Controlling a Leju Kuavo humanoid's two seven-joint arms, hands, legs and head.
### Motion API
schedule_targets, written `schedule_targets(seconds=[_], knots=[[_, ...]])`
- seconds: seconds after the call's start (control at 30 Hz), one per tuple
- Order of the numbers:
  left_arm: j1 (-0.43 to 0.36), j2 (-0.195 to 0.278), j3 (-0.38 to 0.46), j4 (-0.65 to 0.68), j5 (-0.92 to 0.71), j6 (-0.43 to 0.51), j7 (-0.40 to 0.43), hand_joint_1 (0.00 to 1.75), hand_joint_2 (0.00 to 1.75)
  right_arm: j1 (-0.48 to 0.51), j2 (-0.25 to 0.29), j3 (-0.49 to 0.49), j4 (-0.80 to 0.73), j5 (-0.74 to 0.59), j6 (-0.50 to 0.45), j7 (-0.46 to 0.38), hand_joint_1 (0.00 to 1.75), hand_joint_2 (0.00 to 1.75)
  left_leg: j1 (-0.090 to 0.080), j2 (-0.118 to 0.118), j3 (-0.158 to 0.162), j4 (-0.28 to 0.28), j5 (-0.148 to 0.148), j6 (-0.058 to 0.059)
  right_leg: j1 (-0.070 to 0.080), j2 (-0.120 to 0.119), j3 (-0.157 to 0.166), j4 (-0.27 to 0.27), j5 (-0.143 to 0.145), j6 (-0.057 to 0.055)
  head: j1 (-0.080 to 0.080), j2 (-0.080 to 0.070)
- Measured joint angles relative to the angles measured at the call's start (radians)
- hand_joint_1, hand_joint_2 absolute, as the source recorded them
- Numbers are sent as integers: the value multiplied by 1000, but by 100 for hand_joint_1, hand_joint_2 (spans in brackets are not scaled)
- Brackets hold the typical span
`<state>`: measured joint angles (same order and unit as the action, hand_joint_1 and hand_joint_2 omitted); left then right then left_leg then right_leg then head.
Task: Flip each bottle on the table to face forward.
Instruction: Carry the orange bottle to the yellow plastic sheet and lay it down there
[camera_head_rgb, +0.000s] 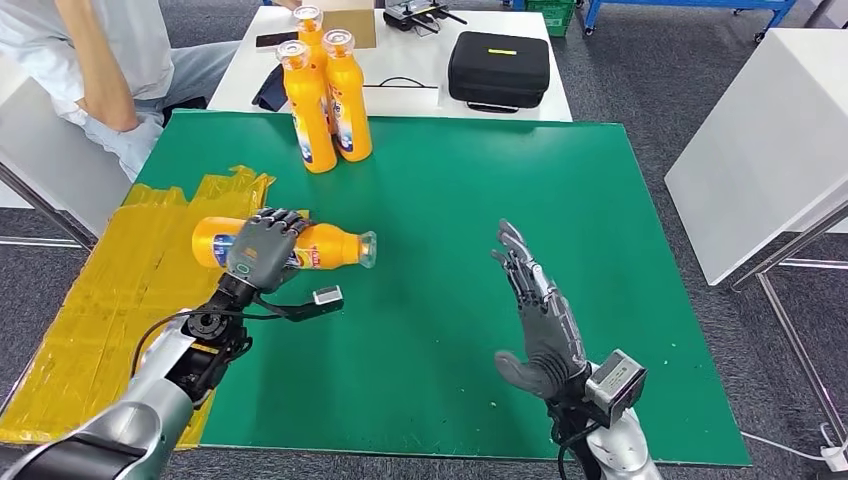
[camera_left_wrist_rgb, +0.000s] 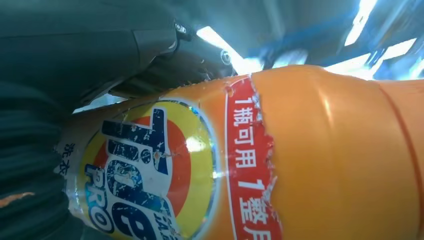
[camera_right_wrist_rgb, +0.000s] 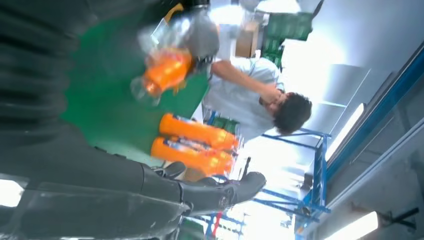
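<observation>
Beyond the green mat you see a black zippered hard case (camera_head_rgb: 499, 69) on the white tabletop (camera_head_rgb: 400, 60); crinkled yellow plastic sheeting (camera_head_rgb: 110, 300) lies at the mat's left, near a seated person (camera_head_rgb: 110, 70).

You've got a glossy orange plastic bottle (camera_left_wrist_rgb: 330, 150), its foil label (camera_left_wrist_rgb: 150, 170) torn, above matt green table cover (camera_head_rgb: 480, 200).

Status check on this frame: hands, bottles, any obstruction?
Left hand grips lifted orange bottle, cap toward table centre. Right hand open, raised, holds nothing. Three upright bottles stand at far edge. Nothing between hands and bottles.
</observation>
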<state>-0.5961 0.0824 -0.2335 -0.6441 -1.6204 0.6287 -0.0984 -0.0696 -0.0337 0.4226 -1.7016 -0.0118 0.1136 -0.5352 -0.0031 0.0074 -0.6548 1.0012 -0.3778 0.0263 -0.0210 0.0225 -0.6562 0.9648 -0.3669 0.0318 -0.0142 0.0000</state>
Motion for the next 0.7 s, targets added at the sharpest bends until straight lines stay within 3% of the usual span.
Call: schedule_targets(seconds=[0.1, 0.43, 0.47, 0.57, 0.6, 0.7], knots=[[-35, 26, -47, 91, 42, -36, 55, 175, 175, 0, 2, -12, -16, 19, 1, 2, 0, 175, 1, 0, 0, 0, 1, -1, 1, 0, 0, 0, 0, 0, 0, 0], [-81, 68, -92, 234, 55, -116, 103, 170, 175, 0, 14, -35, -34, 31, 9, 7, 0, 175, 2, 0, -1, 0, 0, -1, 1, 0, 0, 0, -1, -1, 0, 0], [-82, 74, -93, 242, 55, -123, 124, 143, 175, 0, 17, -38, -35, 35, 13, 9, 0, 175, 2, 0, -1, 0, 0, -1, 2, 0, 0, 0, -1, -1, 0, 0], [-84, 91, -99, 260, 54, -127, 192, 17, 175, 0, 26, -46, -35, 43, 20, 14, 0, 175, 2, -1, -1, 0, 1, -1, 2, 0, -1, 0, -1, -1, 0, 0], [-85, 95, -103, 265, 53, -125, 222, 0, 175, 0, 29, -49, -35, 46, 22, 16, 0, 175, 2, -1, -1, 0, 1, -1, 2, 0, -1, 0, -1, -1, 0, 0], [-86, 106, -117, 275, 51, -105, 359, 0, 175, -1, 39, -54, -35, 59, 29, 25, 0, 175, 3, -1, -2, 0, 1, -2, 3, 0, -1, 1, -1, -1, 1, 0]])
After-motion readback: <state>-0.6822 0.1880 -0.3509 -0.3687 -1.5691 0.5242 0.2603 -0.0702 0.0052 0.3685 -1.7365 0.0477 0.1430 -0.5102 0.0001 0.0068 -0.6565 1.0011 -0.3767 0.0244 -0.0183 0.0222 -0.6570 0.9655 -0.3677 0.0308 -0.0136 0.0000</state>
